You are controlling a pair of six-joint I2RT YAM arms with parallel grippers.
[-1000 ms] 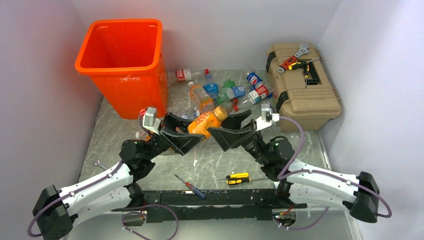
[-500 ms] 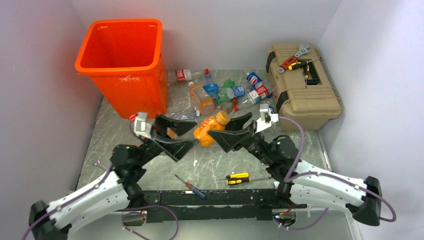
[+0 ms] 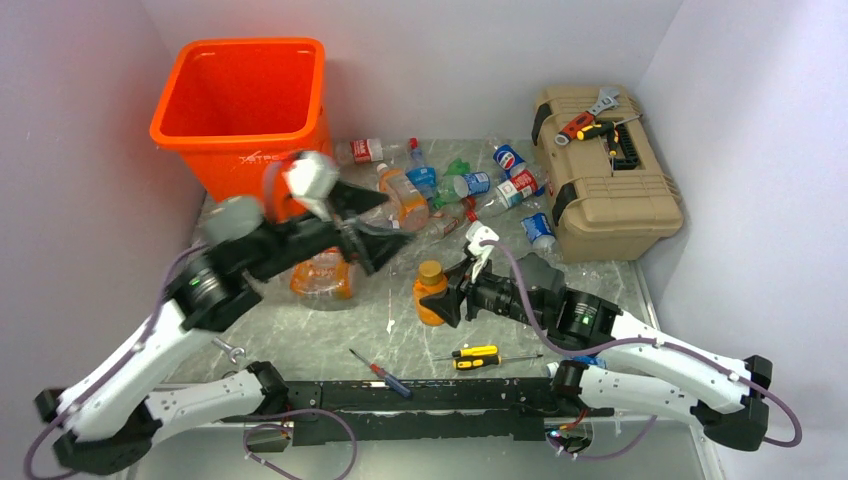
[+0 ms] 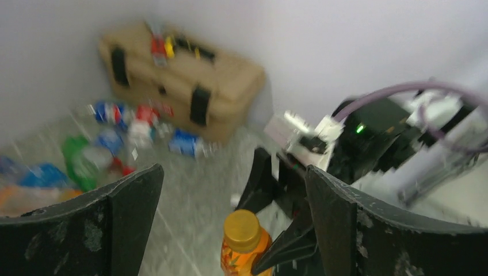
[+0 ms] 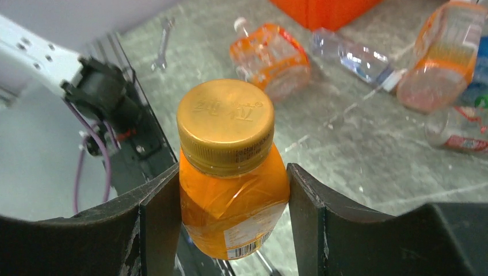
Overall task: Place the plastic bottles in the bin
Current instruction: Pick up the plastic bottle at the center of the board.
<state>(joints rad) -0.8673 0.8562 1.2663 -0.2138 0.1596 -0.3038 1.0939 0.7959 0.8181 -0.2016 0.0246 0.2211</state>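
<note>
Right gripper (image 3: pixel 445 298) pinches an orange juice bottle (image 5: pixel 230 190) by its sides just under the gold cap, with both fingers (image 5: pixel 158 221) pressed against it. The bottle is upright, cap up, well above the middle of the table (image 3: pixel 410 340), well apart from the bin (image 3: pixel 238 133). Its base is clear of the table.

Left gripper (image 3: pixel 378 222) is raised with jaws spread wide and nothing between them. Its wrist view is blurred and looks down past the fingers at the juice bottle and the right gripper.

The bin stands upright in the far left corner. The bottle pile (image 3: pixel 455 185) lies at the back of the table between the bin and the tan toolbox (image 3: pixel 610 190), with orange, blue, red and green labels. A squashed orange-label bottle (image 3: pixel 322 277) lies on the table under the left arm, near the bin's base. A blue-label bottle (image 3: pixel 538 227) lies just beside the toolbox front. Yellow-handled screwdrivers (image 3: pixel 475 354) lie near the arm bases.
</note>
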